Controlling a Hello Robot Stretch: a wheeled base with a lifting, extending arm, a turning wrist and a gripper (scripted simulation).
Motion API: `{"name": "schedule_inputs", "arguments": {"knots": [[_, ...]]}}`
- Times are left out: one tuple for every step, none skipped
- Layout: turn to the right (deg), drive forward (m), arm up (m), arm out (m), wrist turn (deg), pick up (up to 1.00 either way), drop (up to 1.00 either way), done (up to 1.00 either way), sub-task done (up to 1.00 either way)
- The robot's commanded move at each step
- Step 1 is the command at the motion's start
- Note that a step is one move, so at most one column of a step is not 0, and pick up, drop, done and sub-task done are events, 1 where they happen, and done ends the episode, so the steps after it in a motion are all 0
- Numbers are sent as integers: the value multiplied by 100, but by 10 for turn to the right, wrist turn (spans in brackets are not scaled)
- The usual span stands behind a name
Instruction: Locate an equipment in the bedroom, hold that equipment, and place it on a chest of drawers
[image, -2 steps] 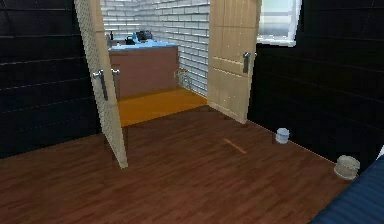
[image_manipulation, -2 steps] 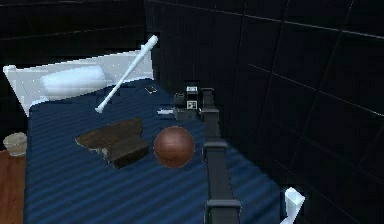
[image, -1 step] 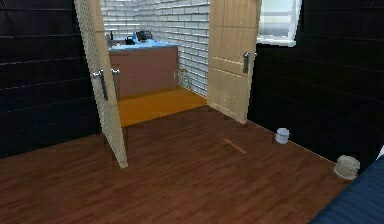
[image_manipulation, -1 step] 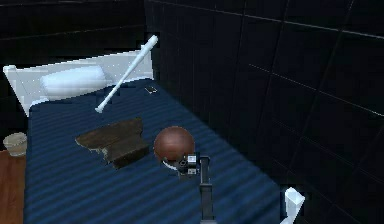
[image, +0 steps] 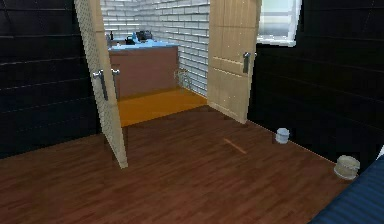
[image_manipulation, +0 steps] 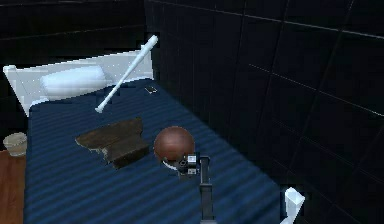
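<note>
Forward view:
1. Left door leaf (image: 105, 82), light wood, swung open.
2. Counter (image: 142, 66), brown front and blue top, in the white-tiled room past the doorway.
3. Right door leaf (image: 232, 55), light wood, open.
4. Window (image: 279, 22), upper part of the dark wall.
5. Two small pale pots (image: 283, 135) on the wood floor along that wall.

Arm side view:
6. Small bin (image_manipulation: 15, 144), on the floor beside the bed.
7. Bed (image_manipulation: 60, 185), blue striped cover, white frame.
8. Pillow (image_manipulation: 75, 82), white, at the head.
9. Dark folded item (image_manipulation: 115, 143), mid-bed.
10. Baseball bat (image_manipulation: 127, 73), white, lying aslant by the pillow.
11. Basketball (image_manipulation: 172, 143), reddish brown, resting on the cover just right of the folded item.
12. Gripper (image_manipulation: 182, 165), at the basketball's near side; whether it grasps anything cannot be told.
13. Arm (image_manipulation: 206, 196), dark bar rising from the bottom edge.
</note>
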Motion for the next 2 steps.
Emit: {"name": "schedule_inputs", "arguments": {"knots": [[0, 0, 10, 0, 0, 0, 0, 0, 0], [0, 0, 36, 0, 0, 0, 0, 0, 0]]}}
